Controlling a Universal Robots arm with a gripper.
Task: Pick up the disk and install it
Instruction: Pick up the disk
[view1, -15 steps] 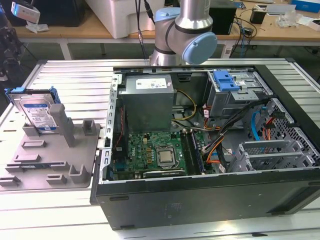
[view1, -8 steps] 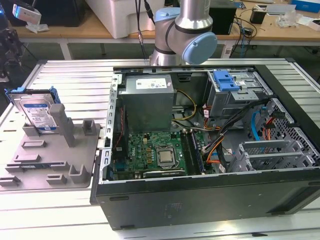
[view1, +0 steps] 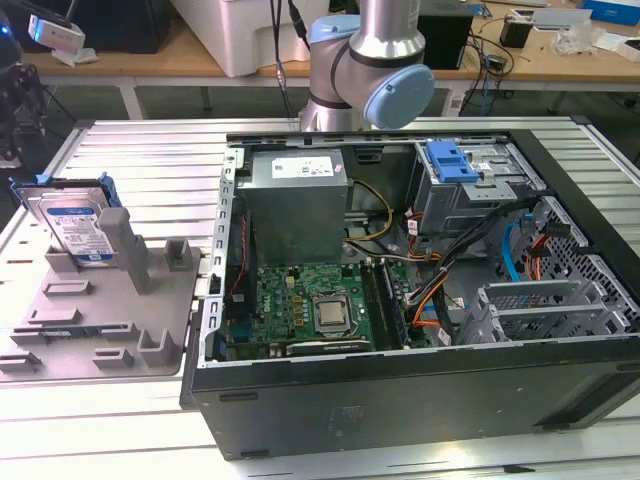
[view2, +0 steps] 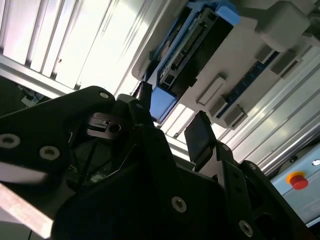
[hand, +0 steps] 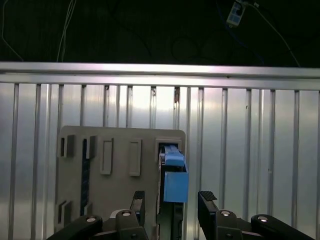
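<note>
so here's how we've got it laid out: the slatted table (view1: 140, 150) carries a fixture plate (view1: 100, 320) at the exterior view's left and the open computer case (view1: 400, 400) at its right, just beside each other. the disk (view1: 70, 225) stands on edge in a slot at the plate's far end. inside the case, the power supply box (view1: 298, 200) sits behind the motherboard (view1: 310, 305), and the drive cage (view1: 470, 190) is off to their right in that view. the arm (view1: 365, 60) rises behind the case. in the first wrist view we see the disk lined up between the spread fingers of the gripper (hand: 172, 200), apart from both.
</note>
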